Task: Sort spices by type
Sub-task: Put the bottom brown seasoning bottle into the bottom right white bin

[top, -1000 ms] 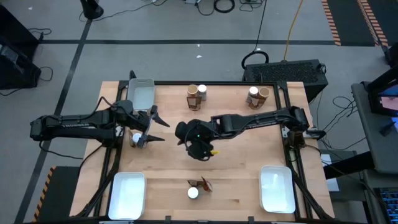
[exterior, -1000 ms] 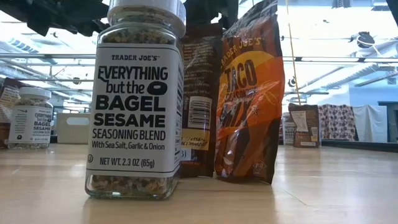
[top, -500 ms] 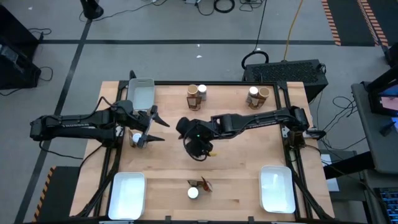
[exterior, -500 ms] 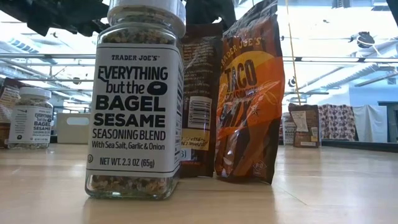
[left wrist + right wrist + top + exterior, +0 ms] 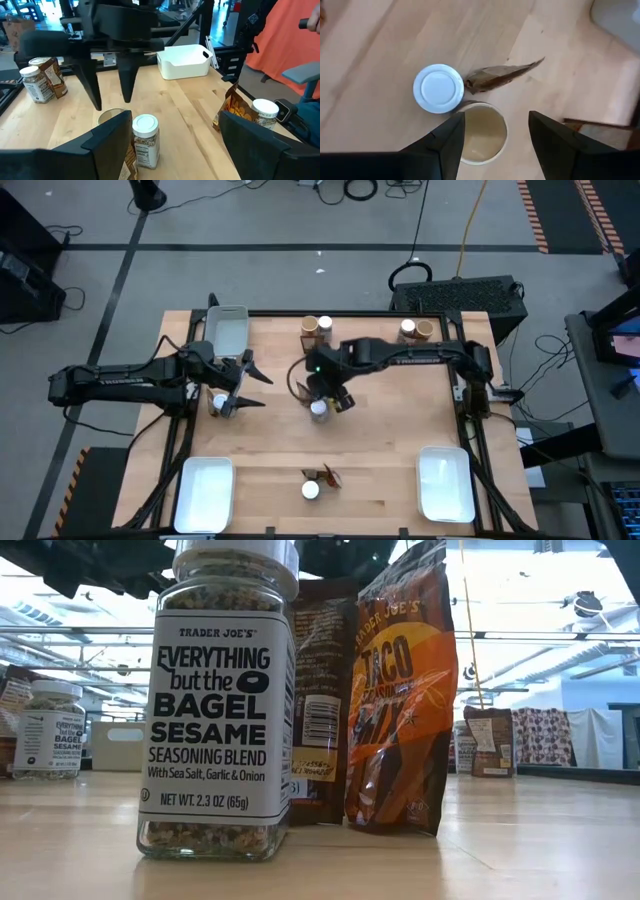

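Note:
At the table's centre stand a white-lidded jar point(image 5: 318, 409) point(image 5: 438, 88), a tan-lidded jar point(image 5: 481, 131) and a dark sachet point(image 5: 502, 75) on its edge. My right gripper point(image 5: 327, 392) point(image 5: 495, 145) hangs open above them, pointing steeply down, its fingers either side of the tan lid and clear of it. The left wrist view shows those fingers point(image 5: 110, 92) above the tan jar point(image 5: 112, 116). My left gripper point(image 5: 248, 385) waits open at the table's left, level, beside another white-lidded jar point(image 5: 218, 402).
More spice groups stand at the far centre point(image 5: 315, 330), the far right point(image 5: 415, 330) and the near centre point(image 5: 315, 482). White trays sit at the far left point(image 5: 228, 328), near left point(image 5: 205, 492) and near right point(image 5: 445, 483). A person's hand shows beyond the table.
My right gripper has swung toward the table's far edge, rolling about its own axis and tipping to point more steeply down. The central white-lidded jar and sachet, which it covered in the high view, now show beneath it. Its fingers have kept the same gap.

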